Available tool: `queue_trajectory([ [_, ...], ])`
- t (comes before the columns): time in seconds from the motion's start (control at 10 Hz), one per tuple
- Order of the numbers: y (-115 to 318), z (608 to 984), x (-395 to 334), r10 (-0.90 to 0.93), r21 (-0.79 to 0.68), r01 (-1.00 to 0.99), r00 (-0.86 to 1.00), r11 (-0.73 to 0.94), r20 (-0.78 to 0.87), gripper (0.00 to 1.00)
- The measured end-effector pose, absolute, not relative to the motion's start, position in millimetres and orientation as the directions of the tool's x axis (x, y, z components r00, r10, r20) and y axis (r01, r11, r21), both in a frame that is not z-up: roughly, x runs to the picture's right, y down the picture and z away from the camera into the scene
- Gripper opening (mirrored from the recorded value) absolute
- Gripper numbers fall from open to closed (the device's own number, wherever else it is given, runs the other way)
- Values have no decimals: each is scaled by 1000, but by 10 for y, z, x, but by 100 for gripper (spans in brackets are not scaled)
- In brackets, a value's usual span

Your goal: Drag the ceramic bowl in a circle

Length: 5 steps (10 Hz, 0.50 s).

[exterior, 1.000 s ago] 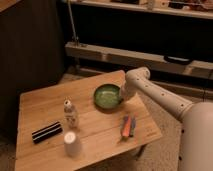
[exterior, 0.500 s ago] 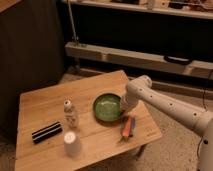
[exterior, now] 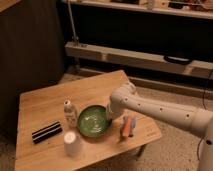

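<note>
Ceramic bowl (exterior: 93,121) on the wooden table (exterior: 45,102), just left of my gripper (exterior: 110,114).
My gripper sat at the bowl's right rim; whether it was clamped or spread, I could not tell. My arm reached in low from the right. Since half a second before, the bowl had slid forward and leftward, ending just beside the small bottle (exterior: 70,113) and near the white cup (exterior: 73,143).

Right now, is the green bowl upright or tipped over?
Upright: the bowl shows its open inside facing up. The end effector is at its rim.
</note>
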State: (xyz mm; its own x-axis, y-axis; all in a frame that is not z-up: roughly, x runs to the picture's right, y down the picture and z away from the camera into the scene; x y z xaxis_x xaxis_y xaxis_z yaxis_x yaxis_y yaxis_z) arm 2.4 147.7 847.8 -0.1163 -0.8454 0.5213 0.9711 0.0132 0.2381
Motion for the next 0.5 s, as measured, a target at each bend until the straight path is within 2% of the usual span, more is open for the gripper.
queue_trajectory([
  [0.5, 769, 9041, -381, -873, 192, 981, -63, 36, 484, 0],
])
